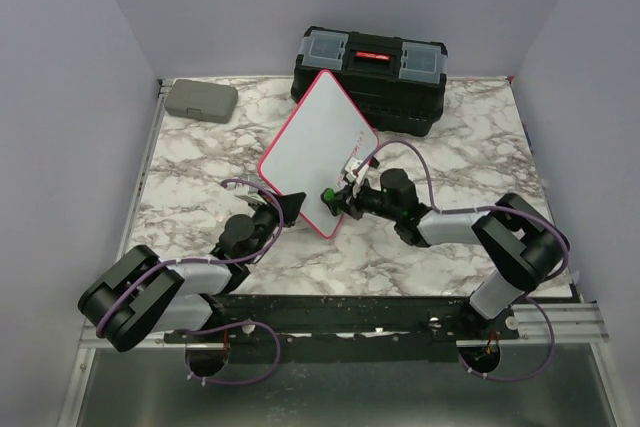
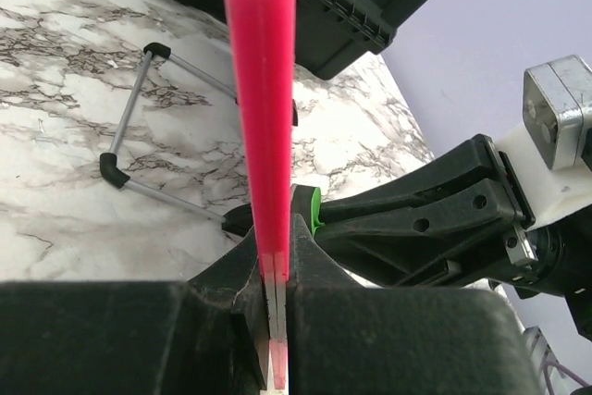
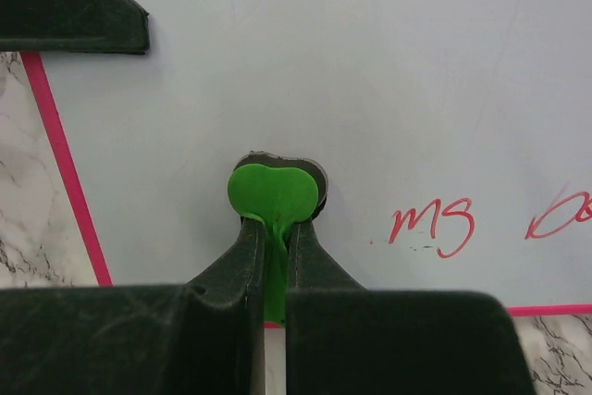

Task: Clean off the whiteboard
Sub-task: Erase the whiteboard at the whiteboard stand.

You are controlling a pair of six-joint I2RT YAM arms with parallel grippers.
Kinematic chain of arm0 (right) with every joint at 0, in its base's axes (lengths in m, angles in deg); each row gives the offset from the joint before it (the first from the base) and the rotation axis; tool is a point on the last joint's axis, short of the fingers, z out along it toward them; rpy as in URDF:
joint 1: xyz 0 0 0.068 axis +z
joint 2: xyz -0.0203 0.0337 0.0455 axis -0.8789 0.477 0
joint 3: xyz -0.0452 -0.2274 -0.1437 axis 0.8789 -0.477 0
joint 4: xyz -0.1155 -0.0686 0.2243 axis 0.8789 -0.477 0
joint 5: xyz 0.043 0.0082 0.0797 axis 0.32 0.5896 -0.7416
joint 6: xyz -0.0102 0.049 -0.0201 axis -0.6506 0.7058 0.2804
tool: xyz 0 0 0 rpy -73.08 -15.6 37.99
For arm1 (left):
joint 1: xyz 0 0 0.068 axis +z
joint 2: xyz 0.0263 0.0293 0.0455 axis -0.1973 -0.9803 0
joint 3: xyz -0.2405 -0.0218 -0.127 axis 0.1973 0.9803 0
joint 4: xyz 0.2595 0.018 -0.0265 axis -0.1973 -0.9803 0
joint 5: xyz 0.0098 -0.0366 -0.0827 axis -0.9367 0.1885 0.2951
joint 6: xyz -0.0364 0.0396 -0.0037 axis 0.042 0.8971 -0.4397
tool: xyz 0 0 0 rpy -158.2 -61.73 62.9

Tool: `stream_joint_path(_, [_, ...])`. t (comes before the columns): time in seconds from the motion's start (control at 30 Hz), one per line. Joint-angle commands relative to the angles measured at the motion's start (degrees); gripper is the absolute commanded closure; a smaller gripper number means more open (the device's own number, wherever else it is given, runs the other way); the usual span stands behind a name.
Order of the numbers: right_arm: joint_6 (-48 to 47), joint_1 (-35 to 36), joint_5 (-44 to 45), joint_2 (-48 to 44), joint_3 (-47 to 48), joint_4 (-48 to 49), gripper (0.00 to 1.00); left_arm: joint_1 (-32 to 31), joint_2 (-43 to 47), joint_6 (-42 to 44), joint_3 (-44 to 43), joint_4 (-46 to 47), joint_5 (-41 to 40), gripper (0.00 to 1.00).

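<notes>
The whiteboard (image 1: 320, 142), white with a pink frame, stands tilted in mid-table. My left gripper (image 1: 290, 209) is shut on its lower left edge; in the left wrist view the pink frame (image 2: 262, 90) runs up from between the jaws of the left gripper (image 2: 276, 238). My right gripper (image 1: 338, 197) is shut on a small green eraser (image 3: 273, 193) whose dark pad presses flat on the board face (image 3: 370, 71). Red handwriting (image 3: 430, 224) lies just right of the eraser, and more runs off the right edge.
A black toolbox (image 1: 370, 72) stands behind the board at the back of the table. A small grey case (image 1: 200, 100) lies at the back left. The board's wire stand with black feet (image 2: 139, 127) rests on the marble behind it.
</notes>
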Motion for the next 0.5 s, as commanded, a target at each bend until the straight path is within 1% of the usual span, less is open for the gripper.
stream_joint_path(0.0, [3.57, 1.66, 2.78, 2.2, 3.99, 1.74, 0.99, -1.4, 0.56, -3.49, -2.58, 6.19, 6.16, 1.0])
stream_joint_path(0.2, [3.36, -3.94, 4.97, 4.26, 7.93, 2.93, 0.99, -1.4, 1.56, -3.29, -2.05, 5.59, 6.16, 1.0])
stream_joint_path(0.37, [0.34, -6.84, 4.72, 5.05, 6.27, 2.11, 0.99, -1.33, 1.72, -3.04, -1.9, 5.56, 6.07, 1.0])
stream_joint_path(0.47, [-1.69, -6.87, 1.36, 5.59, 3.6, 1.13, 0.99, -1.32, 1.42, -3.19, -1.7, 6.21, 6.0, 1.0])
